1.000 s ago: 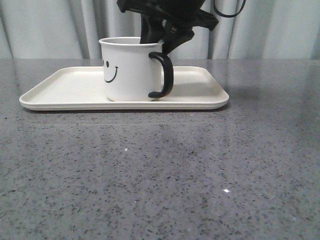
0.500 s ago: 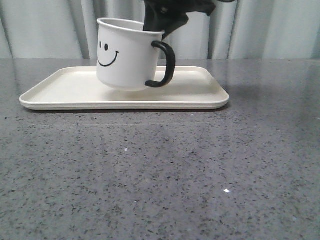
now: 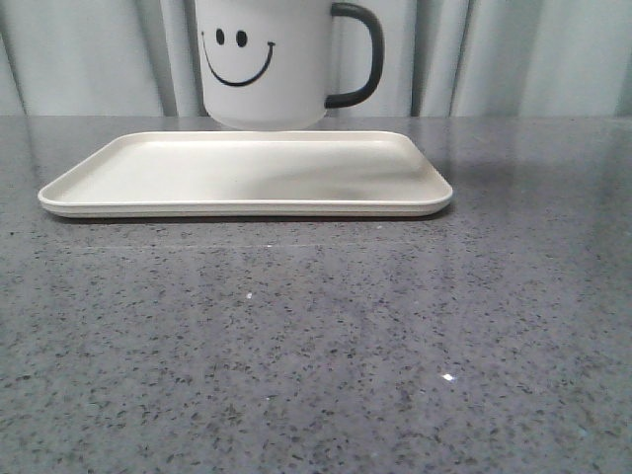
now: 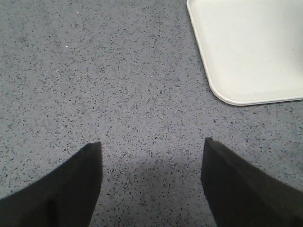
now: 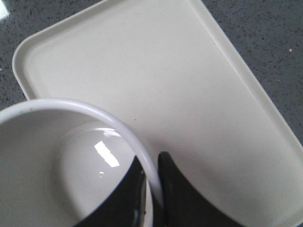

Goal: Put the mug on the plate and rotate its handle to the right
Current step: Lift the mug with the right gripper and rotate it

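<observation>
White mug [image 3: 262, 64], one, above plate [image 3: 247, 173].

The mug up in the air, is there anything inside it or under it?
The mug looks empty: the right wrist view shows bare glossy white, though the right gripper pinching the rim hides part. Below it lies only the plate; the mug hangs clear above.

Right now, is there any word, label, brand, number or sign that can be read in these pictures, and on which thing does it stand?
No readable words, brands or numbers in any view.
Only sign: a black smiley face, two dots and a curved mouth, printed on the mug.
The plate bears no marking.
</observation>
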Robot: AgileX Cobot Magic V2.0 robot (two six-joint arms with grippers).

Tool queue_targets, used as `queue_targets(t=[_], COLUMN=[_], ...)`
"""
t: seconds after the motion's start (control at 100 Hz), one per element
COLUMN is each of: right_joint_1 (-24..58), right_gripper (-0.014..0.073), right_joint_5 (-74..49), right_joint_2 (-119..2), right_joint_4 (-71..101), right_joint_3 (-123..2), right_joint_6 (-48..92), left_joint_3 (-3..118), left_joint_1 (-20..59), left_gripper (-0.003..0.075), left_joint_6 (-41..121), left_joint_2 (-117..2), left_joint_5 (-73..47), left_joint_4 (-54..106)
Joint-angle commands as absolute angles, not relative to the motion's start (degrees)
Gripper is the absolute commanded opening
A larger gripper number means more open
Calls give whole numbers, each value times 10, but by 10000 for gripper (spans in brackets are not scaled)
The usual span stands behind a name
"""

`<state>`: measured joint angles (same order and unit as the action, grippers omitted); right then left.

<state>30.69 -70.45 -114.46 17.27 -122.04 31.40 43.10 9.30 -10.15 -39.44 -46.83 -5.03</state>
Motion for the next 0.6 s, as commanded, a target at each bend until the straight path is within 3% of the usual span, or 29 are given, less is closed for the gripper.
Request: queue_targets(t=[0.0,0.21,0.59], right_joint_1=[306,305,305], right_gripper=[-61,-61,-61], right_joint_5=[-734,-765,-765], right_joint_2=[-1141,-1205,-1214], right_joint_4=[187,214,224], right_joint_3=[-1278,-1355,-1355], right_joint_6=[345,388,454], left_joint_3=[445,445,445], left_joint_1=[92,92,92], left_gripper=[439,439,439], left_joint_6=[-106,-106,-106], left_joint_2=[-394,-394,-394], left_joint_5=[-434,-434,-434], left_joint_4=[-54,-54,-54])
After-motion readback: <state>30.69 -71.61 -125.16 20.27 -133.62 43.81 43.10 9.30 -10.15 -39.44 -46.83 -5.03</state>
